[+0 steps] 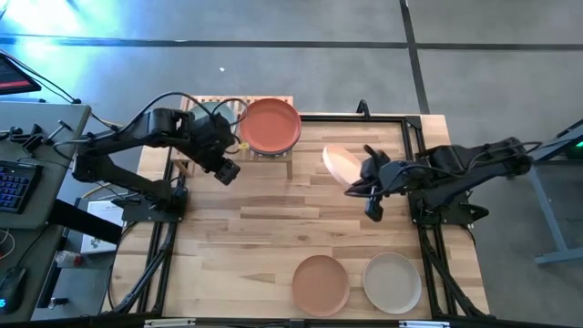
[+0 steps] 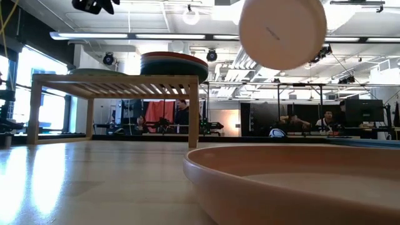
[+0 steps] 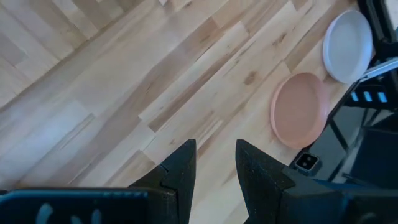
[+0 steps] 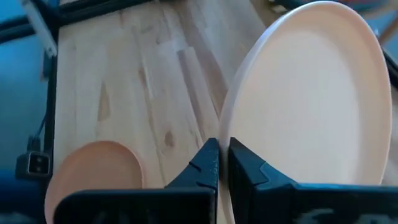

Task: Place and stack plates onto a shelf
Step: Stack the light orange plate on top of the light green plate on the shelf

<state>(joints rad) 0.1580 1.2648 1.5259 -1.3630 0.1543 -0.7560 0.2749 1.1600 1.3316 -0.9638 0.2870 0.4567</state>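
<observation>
Worktop [image 1: 246, 219]: pale butcher-block, grey floor around. Shelf [image 1: 273, 157]: slatted, terracotta plate [image 1: 271, 125] topmost. Right tool [image 1: 363, 187]: clenched on peach plate [image 1: 342, 164], tilted, aloft. Left tool [image 1: 228, 171]: released, beside shelf. Tan-orange plate [image 1: 321, 283], beige plate [image 1: 393, 281]: near edge.

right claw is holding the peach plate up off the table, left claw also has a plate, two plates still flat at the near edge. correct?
Not quite: the left claw holds nothing. The left wrist view shows its fingers apart with only bare tabletop between them. The rest stands: the right claw grips the peach plate by its rim, lifted, and the tan-orange plate and beige plate lie flat at the near edge.
</observation>
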